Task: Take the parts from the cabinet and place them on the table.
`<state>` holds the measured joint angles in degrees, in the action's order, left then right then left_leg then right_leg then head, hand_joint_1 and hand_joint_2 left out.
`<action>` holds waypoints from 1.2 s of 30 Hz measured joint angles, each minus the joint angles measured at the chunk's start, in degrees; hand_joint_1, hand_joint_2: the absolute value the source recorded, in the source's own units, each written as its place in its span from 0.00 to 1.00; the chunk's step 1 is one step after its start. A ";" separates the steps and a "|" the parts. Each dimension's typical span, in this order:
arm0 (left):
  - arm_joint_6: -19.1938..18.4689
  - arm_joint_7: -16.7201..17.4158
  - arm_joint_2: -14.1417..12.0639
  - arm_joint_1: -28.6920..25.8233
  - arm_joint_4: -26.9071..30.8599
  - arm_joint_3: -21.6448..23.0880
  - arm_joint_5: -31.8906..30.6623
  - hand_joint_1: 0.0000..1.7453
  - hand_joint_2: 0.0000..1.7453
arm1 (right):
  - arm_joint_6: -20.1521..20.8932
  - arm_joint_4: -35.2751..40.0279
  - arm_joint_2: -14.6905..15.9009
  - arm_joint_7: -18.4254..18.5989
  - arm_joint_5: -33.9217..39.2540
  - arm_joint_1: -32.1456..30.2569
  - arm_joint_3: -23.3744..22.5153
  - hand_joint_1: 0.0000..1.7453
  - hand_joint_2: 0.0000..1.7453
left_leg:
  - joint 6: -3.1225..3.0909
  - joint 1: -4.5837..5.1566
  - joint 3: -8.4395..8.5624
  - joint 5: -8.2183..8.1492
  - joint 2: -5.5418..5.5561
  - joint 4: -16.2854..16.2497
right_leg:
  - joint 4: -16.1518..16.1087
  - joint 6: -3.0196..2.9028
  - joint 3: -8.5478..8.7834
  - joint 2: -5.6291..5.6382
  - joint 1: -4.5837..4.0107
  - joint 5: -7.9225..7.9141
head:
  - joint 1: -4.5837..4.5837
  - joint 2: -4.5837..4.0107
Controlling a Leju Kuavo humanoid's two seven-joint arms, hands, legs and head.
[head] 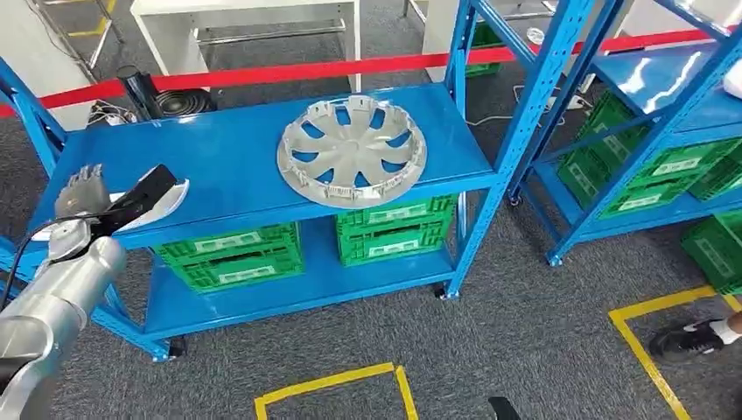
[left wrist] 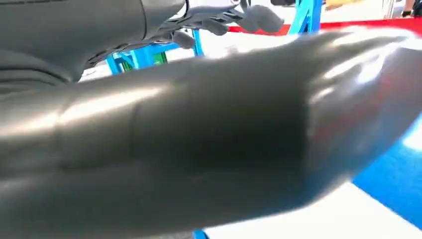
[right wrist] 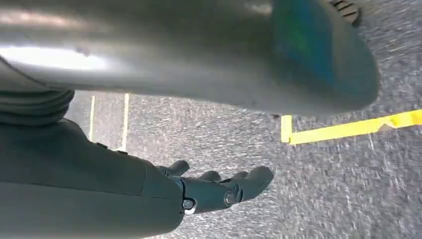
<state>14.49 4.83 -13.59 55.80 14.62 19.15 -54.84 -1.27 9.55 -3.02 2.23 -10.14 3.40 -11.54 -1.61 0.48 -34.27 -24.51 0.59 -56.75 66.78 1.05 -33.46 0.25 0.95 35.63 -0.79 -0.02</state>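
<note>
A silver spoked wheel cover [head: 352, 150] lies flat on the top shelf of the blue cabinet [head: 227, 171]. At the shelf's left front edge my left hand [head: 80, 194] is over a white part [head: 149, 196], which sticks out to the right over the shelf edge. In the left wrist view my own arm [left wrist: 199, 139] looms close, with the fingers [left wrist: 239, 20] beyond it. My right hand [right wrist: 219, 186] hangs over the grey carpet, its fingers stretched out and apart with nothing in them.
Green crates [head: 232, 255] [head: 394, 229] fill the cabinet's lower shelf. A second blue rack [head: 665, 79] with more green crates stands to the right. A red barrier tape [head: 350, 66] runs behind. Yellow floor tape [head: 332, 383] and a person's shoe [head: 691, 337] are on the carpet.
</note>
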 joint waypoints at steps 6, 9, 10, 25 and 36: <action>-0.02 0.04 0.61 -0.33 0.00 0.00 -0.31 0.00 0.00 | -0.06 0.00 0.02 0.00 0.24 -0.38 -0.04 0.00 0.00 | 0.76 -0.16 1.03 -2.16 0.15 -1.57 | -3.07 -0.59 -3.61 -0.04 0.03 -8.49 | 0.02 0.00; 0.02 0.07 0.68 -0.30 -0.02 -0.22 -0.35 0.00 0.00 | -0.15 -0.02 0.00 0.00 0.24 -0.40 -0.07 0.00 0.00 | 1.95 0.16 0.74 -2.96 0.36 -2.21 | -6.67 -1.28 -2.13 0.04 -0.20 -8.73 | -0.02 0.00; 0.02 0.00 0.74 -0.35 0.00 -0.33 -0.35 0.00 0.00 | -0.20 -0.02 0.00 0.00 0.24 -0.52 -0.07 0.00 0.00 | 2.25 0.15 0.86 -2.94 0.39 -2.02 | -6.73 -1.56 -2.14 0.04 -0.35 -8.60 | 0.00 0.00; -2.73 -3.32 -0.24 -1.40 0.02 -4.59 3.61 0.00 1.00 | 0.22 -0.02 -0.09 0.00 -0.04 -0.36 -0.26 0.00 0.00 | 3.27 -0.43 -1.96 0.72 -0.25 -1.54 | -7.34 -2.37 1.55 0.30 -0.28 -5.80 | -0.35 0.00; -11.56 -5.96 -0.20 -1.74 0.00 -5.22 1.38 0.00 1.00 | 0.39 -0.04 -0.04 -0.11 0.24 -0.48 -0.55 0.00 0.00 | 2.54 -0.22 -1.97 0.27 0.11 -1.52 | -8.76 -1.96 2.26 -0.01 -0.33 -6.06 | -0.37 0.00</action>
<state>2.94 -1.13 -13.79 54.06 14.62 13.92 -53.46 -0.87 9.51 -3.06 2.12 -9.90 2.92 -12.09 0.93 0.26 -36.24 -24.24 0.70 -58.27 58.02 -0.91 -31.20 0.24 0.62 29.58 -1.16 -0.02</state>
